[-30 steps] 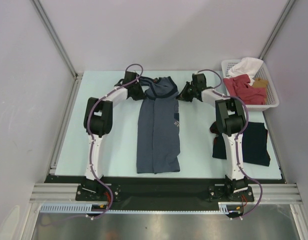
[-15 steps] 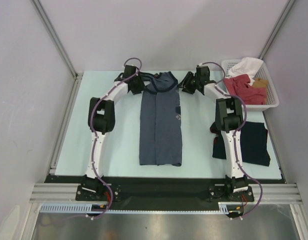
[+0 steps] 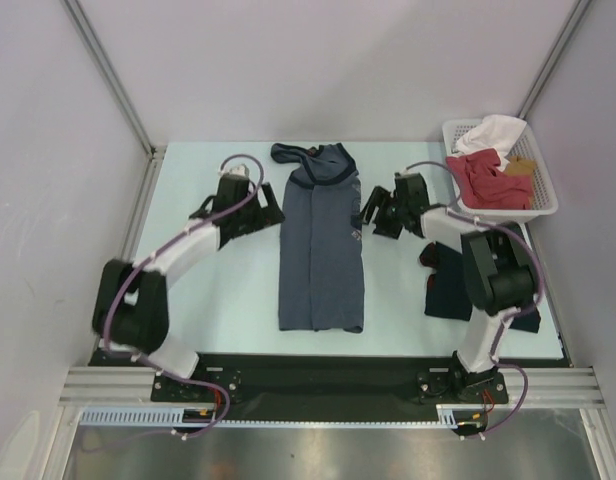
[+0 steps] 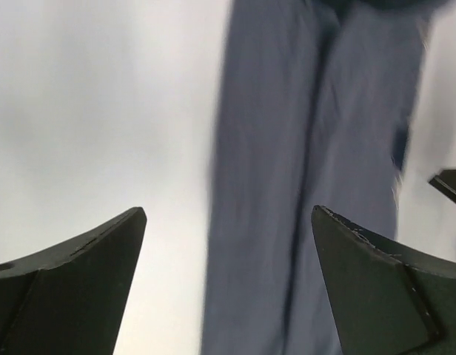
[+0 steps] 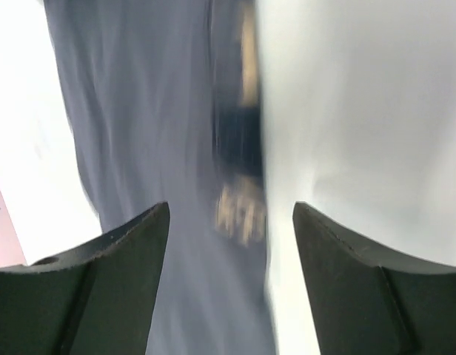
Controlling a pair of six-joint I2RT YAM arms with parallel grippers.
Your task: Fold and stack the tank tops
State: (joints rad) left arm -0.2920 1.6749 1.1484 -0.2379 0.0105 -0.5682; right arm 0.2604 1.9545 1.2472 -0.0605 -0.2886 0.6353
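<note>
Top external, bent left arm (image 3: 178, 250), right arm (image 3: 498, 275) flank slate-blue top (image 3: 321, 250), jaws spread (both)

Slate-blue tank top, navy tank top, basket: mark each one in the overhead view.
slate-blue tank top (image 3: 318, 260), overhead view, middle of the folded body.
navy tank top (image 3: 448, 292), overhead view, its uncovered left part.
basket (image 3: 518, 213), overhead view, near wall.

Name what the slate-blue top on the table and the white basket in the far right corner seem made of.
Slate-blue folded tank top: soft matte cloth, probably knit; it lies limp with lengthwise creases. White rectangular basket: likely rigid plastic; its thin, seemingly slotted walls keep straight edges.
</note>
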